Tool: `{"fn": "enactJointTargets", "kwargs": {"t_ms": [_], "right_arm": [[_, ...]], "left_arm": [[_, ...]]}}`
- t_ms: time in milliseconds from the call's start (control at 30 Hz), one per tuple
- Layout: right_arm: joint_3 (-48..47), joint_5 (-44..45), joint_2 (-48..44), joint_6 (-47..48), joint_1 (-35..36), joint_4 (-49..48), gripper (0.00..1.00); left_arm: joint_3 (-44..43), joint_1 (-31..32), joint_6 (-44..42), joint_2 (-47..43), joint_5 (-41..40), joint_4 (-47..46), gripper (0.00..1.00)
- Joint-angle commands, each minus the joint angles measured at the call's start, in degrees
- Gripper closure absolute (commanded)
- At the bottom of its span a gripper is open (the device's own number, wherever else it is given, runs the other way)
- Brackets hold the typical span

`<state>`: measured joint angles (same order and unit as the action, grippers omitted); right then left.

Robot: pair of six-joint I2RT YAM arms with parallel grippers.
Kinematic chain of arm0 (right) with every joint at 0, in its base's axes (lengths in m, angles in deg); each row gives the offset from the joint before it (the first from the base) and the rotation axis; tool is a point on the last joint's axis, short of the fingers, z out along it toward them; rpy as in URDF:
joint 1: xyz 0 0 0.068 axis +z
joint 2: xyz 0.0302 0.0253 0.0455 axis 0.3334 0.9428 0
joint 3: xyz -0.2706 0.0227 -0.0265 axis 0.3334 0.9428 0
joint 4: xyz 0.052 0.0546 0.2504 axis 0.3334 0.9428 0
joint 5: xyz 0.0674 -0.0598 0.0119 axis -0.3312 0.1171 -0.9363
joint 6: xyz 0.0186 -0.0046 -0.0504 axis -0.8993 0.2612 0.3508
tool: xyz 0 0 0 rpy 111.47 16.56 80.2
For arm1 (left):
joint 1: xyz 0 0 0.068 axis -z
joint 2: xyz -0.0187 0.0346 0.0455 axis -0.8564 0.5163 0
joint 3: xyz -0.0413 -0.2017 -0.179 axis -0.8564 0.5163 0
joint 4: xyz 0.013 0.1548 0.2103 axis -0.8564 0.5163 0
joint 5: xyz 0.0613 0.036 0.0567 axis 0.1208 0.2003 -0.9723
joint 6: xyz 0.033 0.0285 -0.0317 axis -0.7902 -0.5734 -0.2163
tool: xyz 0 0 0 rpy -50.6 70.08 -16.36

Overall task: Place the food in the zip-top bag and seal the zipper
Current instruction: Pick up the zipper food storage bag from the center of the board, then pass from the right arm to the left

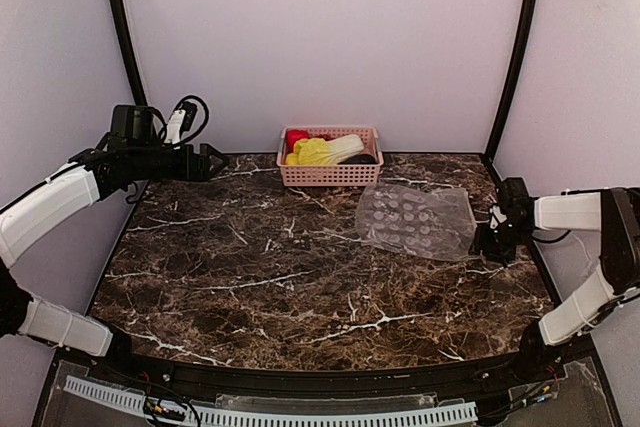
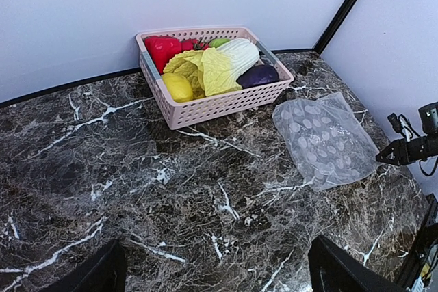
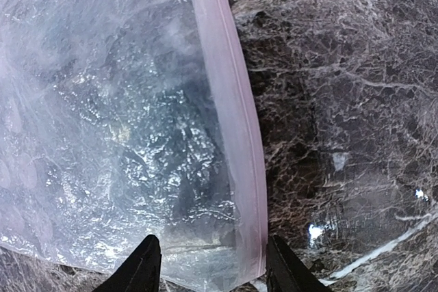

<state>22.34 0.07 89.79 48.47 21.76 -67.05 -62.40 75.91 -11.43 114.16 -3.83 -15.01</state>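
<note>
The food lies in a pink lattice basket point(image 1: 331, 175) at the back of the table: a yellow-green cabbage point(image 2: 219, 66), a red pepper point(image 2: 162, 49), a yellow piece point(image 2: 177, 87) and a dark purple piece point(image 2: 257, 76). The clear dotted zip-top bag point(image 1: 415, 222) lies flat on the marble, right of the basket. Its zipper point(image 3: 236, 121) runs as a pale pink strip along the bag's edge. My right gripper point(image 3: 213, 264) is low at the bag's near right corner, its fingers either side of that corner with gaps showing. My left gripper point(image 1: 218, 162) hangs open, high at the back left, holding nothing.
The dark marble table point(image 1: 260, 277) is walled by white panels behind and at both sides. My right arm point(image 2: 410, 148) reaches in from the right edge, close to the side wall. A cable loops over the left wrist point(image 1: 185, 112).
</note>
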Motion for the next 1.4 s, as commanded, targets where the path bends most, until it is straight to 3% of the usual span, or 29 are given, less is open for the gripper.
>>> {"fn": "enactJointTargets", "kwargs": {"t_ms": [0, 133, 500, 700, 1000, 1167, 1367], "right_arm": [[-0.33, 1.11, 1.01, -0.22, 0.53, -0.55, 0.51], [-0.92, 1.70, 1.64, -0.41, 0.59, -0.26, 0.58], [-0.71, 1.03, -2.49, -0.64, 1.17, -0.54, 1.00], [-1.24, -3.08, -12.33, 3.91, 4.57, -0.10, 1.00], [-5.09, -21.86, -31.41, 11.76, 12.83, -0.22, 1.00], [-8.11, -31.76, -34.30, 12.46, 17.47, -1.23, 1.00], [-12.36, -37.78, -31.19, 12.25, 24.26, -1.66, 1.00]], "left_arm": [[0.71, -0.03, 0.22, -0.03, 1.12, -0.83, 0.07], [0.80, 0.01, 0.09, -0.21, 0.49, -0.85, 0.07], [0.96, 0.05, -0.18, -0.56, 1.86, -1.30, 0.07], [1.42, 0.37, -0.80, -1.20, 2.70, -2.14, 0.07], [1.77, 6.00, -0.07, -2.02, 8.43, -6.67, 0.07], [-4.45, 8.90, 3.48, 1.36, 14.27, -8.35, 0.06], [-9.21, 12.37, 6.22, 5.88, 19.75, -12.57, 0.06]]}}
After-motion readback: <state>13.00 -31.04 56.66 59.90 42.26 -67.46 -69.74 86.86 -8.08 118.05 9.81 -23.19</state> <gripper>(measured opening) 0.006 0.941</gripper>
